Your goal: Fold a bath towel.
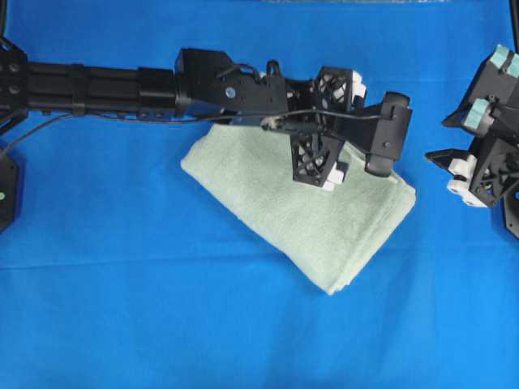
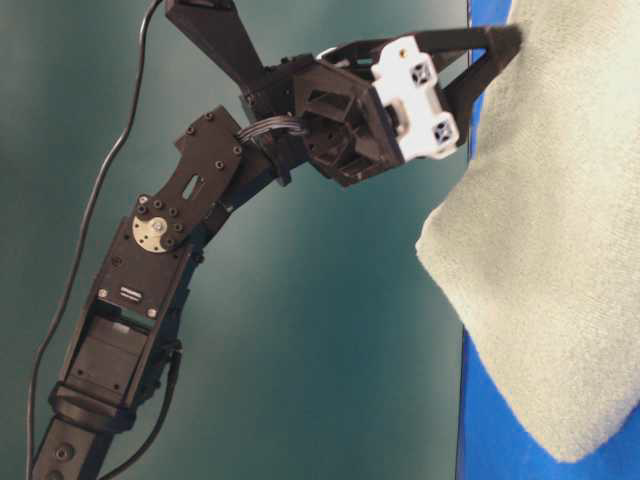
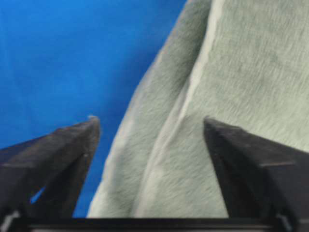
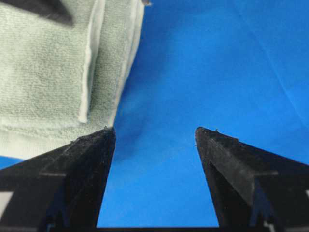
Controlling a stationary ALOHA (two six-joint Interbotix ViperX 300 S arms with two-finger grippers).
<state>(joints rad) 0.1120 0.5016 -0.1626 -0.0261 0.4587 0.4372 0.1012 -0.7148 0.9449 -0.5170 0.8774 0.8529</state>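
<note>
The bath towel (image 1: 308, 207) is pale sage-green terry cloth. It lies folded into a thick, slanted rectangle on the middle of the table. My left gripper (image 1: 328, 126) reaches across over its upper right part. In the left wrist view it is open (image 3: 152, 125), with its jaws over the towel's layered edge (image 3: 193, 96) and nothing gripped. In the table-level view its fingertips (image 2: 495, 45) are above the towel (image 2: 560, 250). My right gripper (image 1: 442, 138) hovers at the right, open and empty (image 4: 154, 133), with the towel's corner (image 4: 43, 72) to its left.
A bright blue cloth (image 1: 122, 308) covers the whole table. The left arm's long black links (image 1: 97, 85) stretch across the upper left. A black cable (image 1: 32, 130) hangs near the left edge.
</note>
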